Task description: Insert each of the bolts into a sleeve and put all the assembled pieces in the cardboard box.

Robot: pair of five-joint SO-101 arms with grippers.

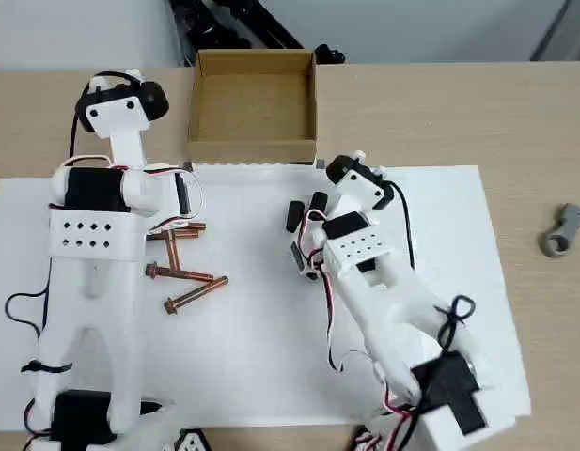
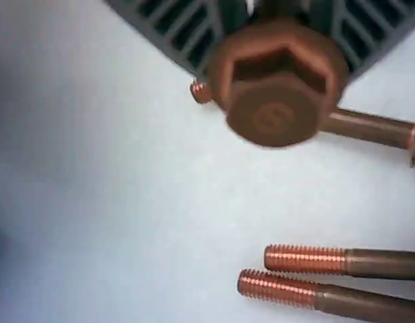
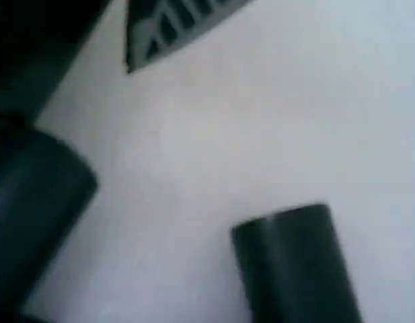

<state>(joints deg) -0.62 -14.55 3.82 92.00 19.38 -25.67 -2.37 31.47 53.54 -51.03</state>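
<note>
Where the white left arm leans over the white paper sheet on the light wooden desk, the left pincer is clenched on a copper-coloured hex-head metal bolt, with the head turned towards the wrist camera. More copper bolts lie flat on the sheet just beside that arm. In the high view they include a long bolt and, close to it, a slanted bolt. In the left wrist view two threaded bolt ends lie side by side.

Next comes the open brown cardboard box, at the sheet's far edge, between the two arms. The right pincer is low over the middle of the sheet; cannot tell if it is clenched or released. Two black cylindrical sleeves sit just beside it, the first sleeve near the second sleeve.

A small grey plastic part lies on the bare desk, well apart to the right.
</note>
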